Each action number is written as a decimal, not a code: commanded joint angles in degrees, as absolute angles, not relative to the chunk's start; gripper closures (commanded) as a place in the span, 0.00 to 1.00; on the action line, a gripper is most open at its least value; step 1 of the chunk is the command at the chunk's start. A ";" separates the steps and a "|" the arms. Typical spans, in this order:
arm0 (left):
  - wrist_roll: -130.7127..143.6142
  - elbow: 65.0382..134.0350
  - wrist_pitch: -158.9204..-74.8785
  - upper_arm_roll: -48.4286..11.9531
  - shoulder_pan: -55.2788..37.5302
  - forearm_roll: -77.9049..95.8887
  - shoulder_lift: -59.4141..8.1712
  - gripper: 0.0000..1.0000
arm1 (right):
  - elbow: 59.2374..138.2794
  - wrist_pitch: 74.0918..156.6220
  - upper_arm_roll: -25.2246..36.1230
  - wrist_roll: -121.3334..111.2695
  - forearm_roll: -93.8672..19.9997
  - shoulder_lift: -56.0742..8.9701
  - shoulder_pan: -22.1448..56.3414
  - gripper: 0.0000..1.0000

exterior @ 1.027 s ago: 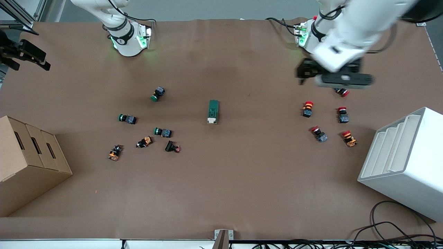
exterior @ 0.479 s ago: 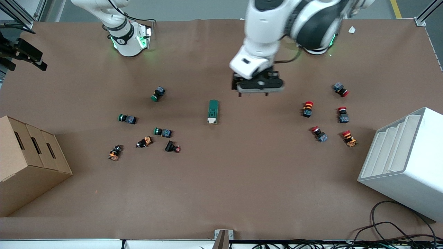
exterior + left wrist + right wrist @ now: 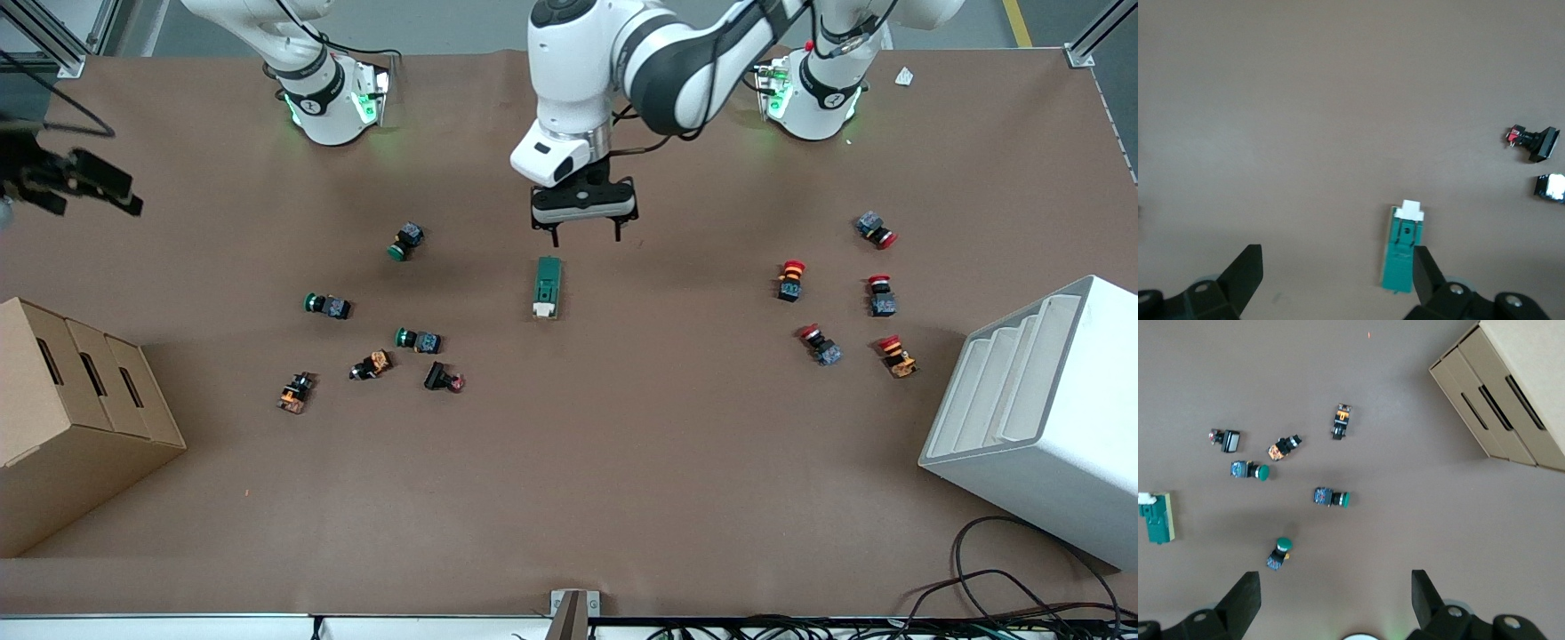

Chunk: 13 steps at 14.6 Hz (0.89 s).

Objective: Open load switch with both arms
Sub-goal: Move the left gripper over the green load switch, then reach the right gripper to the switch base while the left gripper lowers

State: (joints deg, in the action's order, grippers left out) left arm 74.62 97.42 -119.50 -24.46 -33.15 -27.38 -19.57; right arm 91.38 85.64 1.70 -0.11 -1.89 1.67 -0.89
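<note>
The load switch (image 3: 548,287) is a dark green block with a white tab, lying flat at the middle of the table. Its tab end points toward the front camera. My left gripper (image 3: 586,238) hangs open well above the table, over the spot next to the switch's green end. In the left wrist view the switch (image 3: 1405,250) lies between the two fingers, close to the right one. My right gripper (image 3: 76,178) is open and high over the right arm's end of the table. Its wrist view shows the switch (image 3: 1157,517) far off.
Green and orange push buttons (image 3: 418,340) are scattered toward the right arm's end, and red ones (image 3: 791,280) toward the left arm's end. A cardboard box (image 3: 71,400) and a white stepped rack (image 3: 1040,409) stand at the two ends. Cables (image 3: 1005,596) trail at the front corner.
The left arm swung in from its own end of the table to the middle and lowered its gripper toward the switch. The right gripper shifted slightly. The switch has not moved.
</note>
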 commanded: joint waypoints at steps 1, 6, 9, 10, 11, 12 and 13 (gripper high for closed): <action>86.36 98.35 -121.46 -24.35 -36.11 -34.87 -22.57 0.01 | 90.26 86.92 1.32 -0.18 -3.08 -3.67 -2.20 0.00; 105.86 101.07 -124.36 -24.35 -41.47 -47.95 -28.11 0.01 | 90.79 89.03 1.06 4.10 -0.61 -8.69 -0.45 0.00; 120.89 102.04 -125.68 -24.35 -43.68 -60.78 -32.77 0.01 | 90.53 90.17 0.88 22.70 -1.67 -12.12 5.51 0.00; 124.85 102.39 -125.68 -24.35 -44.73 -65.08 -34.78 0.01 | 90.44 90.87 0.88 29.55 -2.54 -13.43 8.06 0.00; 127.50 102.48 -125.68 -24.35 -45.35 -69.13 -36.54 0.01 | 90.35 91.66 0.88 36.23 -3.77 -14.93 10.43 0.00; 130.23 102.74 -125.60 -24.35 -45.79 -73.00 -38.22 0.01 | 90.18 93.06 0.88 43.61 -5.26 -16.77 12.98 0.00; 133.04 103.35 -125.51 -24.35 -45.96 -76.78 -39.28 0.02 | 90.09 94.64 0.88 49.86 -6.32 -18.35 14.92 0.00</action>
State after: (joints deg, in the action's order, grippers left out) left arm 128.56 103.14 -125.00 -24.51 -45.51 -70.66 -37.01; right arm 91.29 92.89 0.58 38.59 -4.20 -14.82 11.49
